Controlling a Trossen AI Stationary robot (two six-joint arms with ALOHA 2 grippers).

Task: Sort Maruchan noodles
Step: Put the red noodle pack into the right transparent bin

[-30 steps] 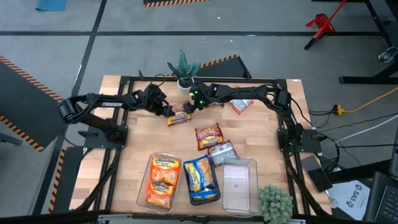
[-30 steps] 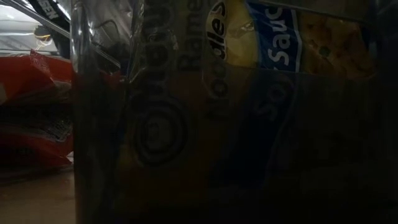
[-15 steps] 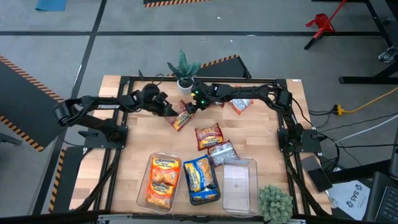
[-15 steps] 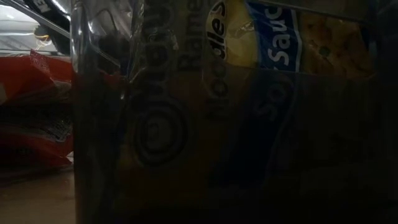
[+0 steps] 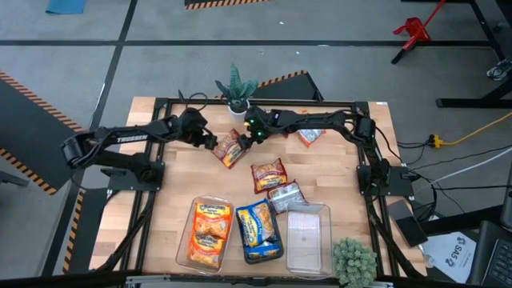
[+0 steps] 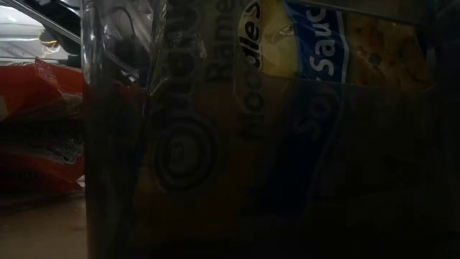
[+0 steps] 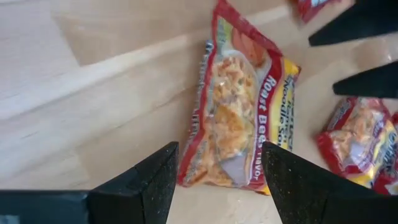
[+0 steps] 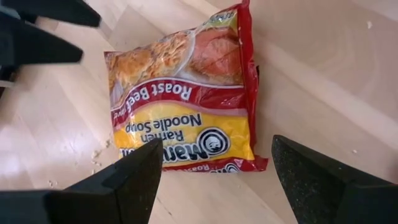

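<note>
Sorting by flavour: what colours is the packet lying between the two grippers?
Red with a yellow band, the packet is clearest in the right wrist view.

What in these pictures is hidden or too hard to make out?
- Low view: a clear bin against the lens blocks nearly the whole table, both arms included.
- High view: print on the packets in the bins is too small to read.
- Left wrist view: a second red packet is cut off by the picture's edge.
</note>
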